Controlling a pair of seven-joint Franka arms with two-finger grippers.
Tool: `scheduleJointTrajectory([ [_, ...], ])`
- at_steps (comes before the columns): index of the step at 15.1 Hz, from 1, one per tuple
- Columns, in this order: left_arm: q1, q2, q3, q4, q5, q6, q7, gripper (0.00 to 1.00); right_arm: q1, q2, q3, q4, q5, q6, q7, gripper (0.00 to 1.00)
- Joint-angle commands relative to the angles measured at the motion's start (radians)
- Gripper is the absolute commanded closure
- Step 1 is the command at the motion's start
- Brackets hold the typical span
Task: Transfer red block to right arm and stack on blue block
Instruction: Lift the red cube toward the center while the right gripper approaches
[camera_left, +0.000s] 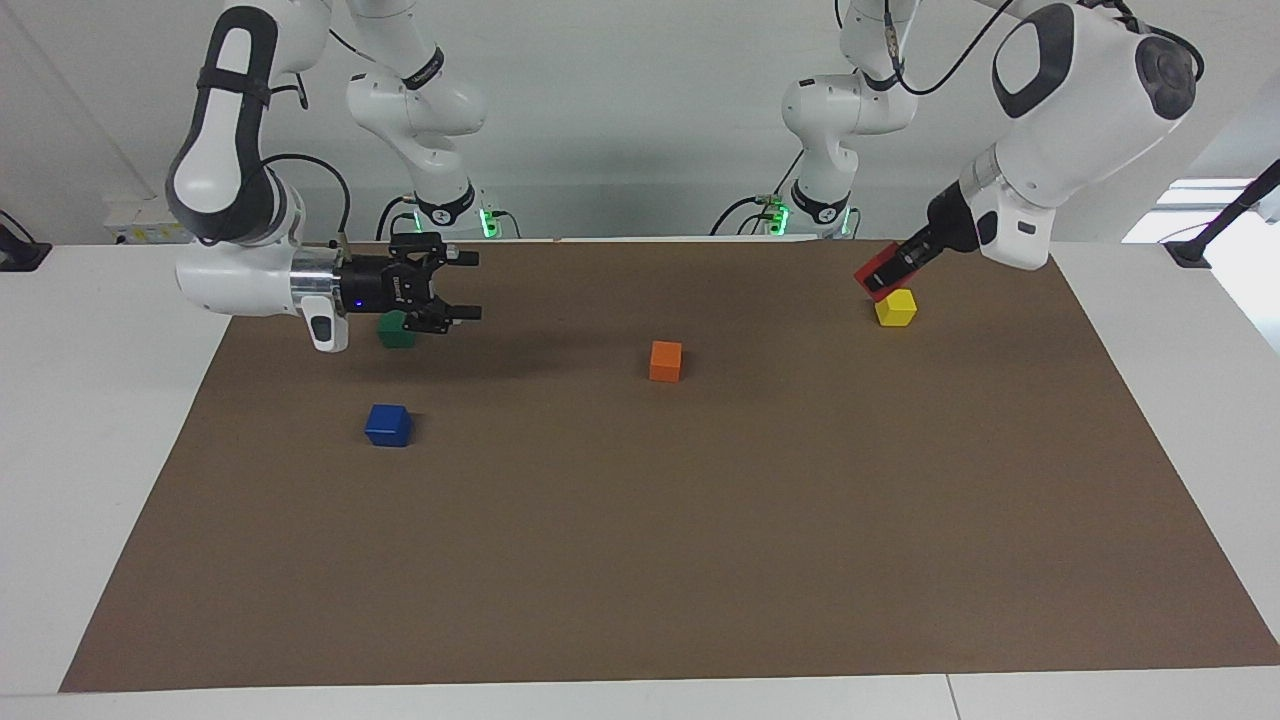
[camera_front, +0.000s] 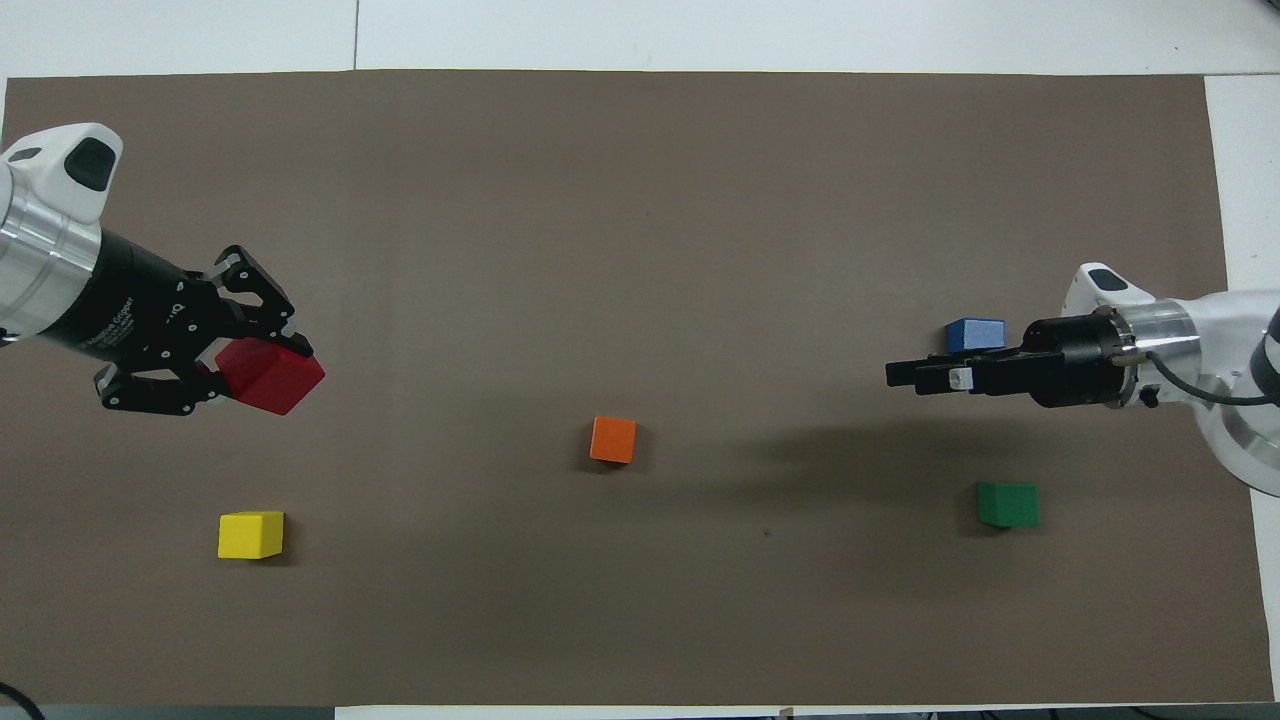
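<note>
Red block (camera_front: 272, 376) is clamped in your left tool (camera_front: 240, 345), up in the air over the yellow block's (camera_left: 896, 308) end of the table. Right tool (camera_left: 458, 285) hangs with fingers spread near the blue block. Blue block (camera_left: 388, 425) sits on the mat farther out.

Your facing camera sits high across the table, looking back at both arm bases along the frame's top. Your overhead camera looks straight down from above the table. Both share the brown mat (camera_left: 640, 560), turned half round.
</note>
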Motion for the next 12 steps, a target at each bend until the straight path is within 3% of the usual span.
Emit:
scheduleJointTrajectory([
  [1,-0.034,-0.033,-0.003,-0.029,-0.155,0.004,-0.263,1.0,0.022,0.116,0.004,-0.002,0.082,-0.091,-0.117,0.0],
  [4,-0.06,-0.056,-0.013,-0.086,-0.358,0.164,-0.473,1.0,0.087,0.152,0.004,-0.042,0.223,-0.156,-0.123,0.0],
  [7,-0.13,-0.116,-0.018,-0.238,-0.377,0.427,-0.626,1.0,0.161,0.143,0.004,-0.068,0.376,-0.168,-0.123,0.0],
  [10,-0.201,-0.174,-0.018,-0.376,-0.383,0.568,-0.631,1.0,0.195,0.14,0.004,-0.084,0.444,-0.173,-0.125,0.0],
  [12,-0.241,-0.191,-0.02,-0.413,-0.412,0.612,-0.637,1.0,0.209,0.14,0.004,-0.087,0.444,-0.164,-0.144,0.0],
])
